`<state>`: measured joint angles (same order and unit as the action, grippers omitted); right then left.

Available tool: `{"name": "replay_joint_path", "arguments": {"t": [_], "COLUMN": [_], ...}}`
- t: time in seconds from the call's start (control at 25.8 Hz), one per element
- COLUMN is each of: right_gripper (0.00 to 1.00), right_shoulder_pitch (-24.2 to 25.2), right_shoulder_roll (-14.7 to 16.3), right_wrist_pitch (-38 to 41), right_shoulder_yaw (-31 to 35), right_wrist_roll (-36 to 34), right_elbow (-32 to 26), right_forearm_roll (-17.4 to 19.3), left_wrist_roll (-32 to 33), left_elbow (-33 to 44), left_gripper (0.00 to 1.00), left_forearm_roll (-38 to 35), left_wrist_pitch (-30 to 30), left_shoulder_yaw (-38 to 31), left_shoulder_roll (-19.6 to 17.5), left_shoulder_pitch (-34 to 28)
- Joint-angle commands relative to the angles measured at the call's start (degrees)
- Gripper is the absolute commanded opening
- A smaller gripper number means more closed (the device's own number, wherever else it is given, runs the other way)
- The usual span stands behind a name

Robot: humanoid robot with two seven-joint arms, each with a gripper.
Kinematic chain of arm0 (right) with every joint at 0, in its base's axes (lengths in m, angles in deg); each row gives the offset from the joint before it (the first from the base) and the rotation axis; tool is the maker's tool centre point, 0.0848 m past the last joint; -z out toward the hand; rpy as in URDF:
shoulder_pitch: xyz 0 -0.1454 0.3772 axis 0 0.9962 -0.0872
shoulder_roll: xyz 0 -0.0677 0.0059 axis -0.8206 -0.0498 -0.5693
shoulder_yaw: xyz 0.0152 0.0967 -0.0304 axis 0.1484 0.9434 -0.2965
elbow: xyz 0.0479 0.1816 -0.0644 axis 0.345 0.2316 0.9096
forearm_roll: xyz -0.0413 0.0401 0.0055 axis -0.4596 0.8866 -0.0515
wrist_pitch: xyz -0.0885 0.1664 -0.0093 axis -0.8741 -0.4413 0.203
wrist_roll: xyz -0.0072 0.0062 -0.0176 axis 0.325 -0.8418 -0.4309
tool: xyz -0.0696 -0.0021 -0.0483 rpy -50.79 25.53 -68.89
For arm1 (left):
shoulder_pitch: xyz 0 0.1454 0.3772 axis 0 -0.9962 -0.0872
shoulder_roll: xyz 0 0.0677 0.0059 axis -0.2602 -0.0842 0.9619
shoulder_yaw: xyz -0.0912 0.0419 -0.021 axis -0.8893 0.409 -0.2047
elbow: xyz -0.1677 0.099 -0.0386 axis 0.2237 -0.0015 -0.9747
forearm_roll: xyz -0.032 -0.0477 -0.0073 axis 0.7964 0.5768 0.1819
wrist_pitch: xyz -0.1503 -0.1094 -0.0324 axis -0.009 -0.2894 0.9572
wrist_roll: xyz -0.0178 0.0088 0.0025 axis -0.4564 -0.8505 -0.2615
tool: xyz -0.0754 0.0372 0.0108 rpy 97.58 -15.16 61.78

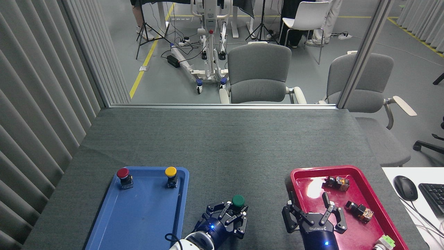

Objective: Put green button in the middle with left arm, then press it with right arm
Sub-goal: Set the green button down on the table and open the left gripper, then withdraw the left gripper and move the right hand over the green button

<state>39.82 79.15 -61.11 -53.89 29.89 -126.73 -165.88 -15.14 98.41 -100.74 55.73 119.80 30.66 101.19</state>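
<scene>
Left gripper clamps green button, body hidden btwn fingers; right gripper spread open.

The green button's black body hides behind the left gripper's fingers. Both arms and the red tray's near corner are cut off below.

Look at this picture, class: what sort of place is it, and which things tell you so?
Most likely a robotics lab or test workshop. A cloth-covered table holds a blue tray of push-buttons, and behind it stand tripods, floor cables and office chairs.
</scene>
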Motion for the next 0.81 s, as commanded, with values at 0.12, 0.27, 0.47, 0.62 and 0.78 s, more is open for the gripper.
{"name": "replay_joint_path", "arguments": {"t": [0.12, 0.27, 0.47, 0.62, 0.78], "right_gripper": [1.0, 1.0, 0.96, 0.86, 0.72], "right_shoulder_pitch": [-0.22, -0.13, -0.4, -0.92, -1.01], "right_shoulder_roll": [0.01, 0.01, -0.16, -0.16, -0.6], "right_wrist_pitch": [0.06, -0.03, -0.03, -0.21, -0.21], "right_shoulder_yaw": [-0.18, -0.53, -0.79, -3.78, -5.27], "right_wrist_roll": [-0.01, -0.1, -0.45, -0.54, -0.98], "right_elbow": [0.6, 0.6, 0.6, 1.48, 1.74], "right_forearm_roll": [0.38, 0.38, 0.29, 0.21, -0.15], "left_wrist_roll": [-0.43, -0.6, -0.78, -2.09, -4.2], "left_elbow": [2.17, 9.11, 29.68, 40.31, 47.87], "left_gripper": [0.99, 0.99, 0.99, 0.99, 0.99], "left_forearm_roll": [0.52, 0.52, 3.77, 6.76, 5.79], "left_wrist_pitch": [0.9, 1.07, 2.04, 2.04, 1.34], "left_shoulder_yaw": [0.49, 0.49, -3.11, -12.86, -23.5], "left_shoulder_roll": [0.0, -1.58, -13.01, -16.0, -18.72], "left_shoulder_pitch": [-0.61, -3.95, -12.64, -21.26, -28.73]}}
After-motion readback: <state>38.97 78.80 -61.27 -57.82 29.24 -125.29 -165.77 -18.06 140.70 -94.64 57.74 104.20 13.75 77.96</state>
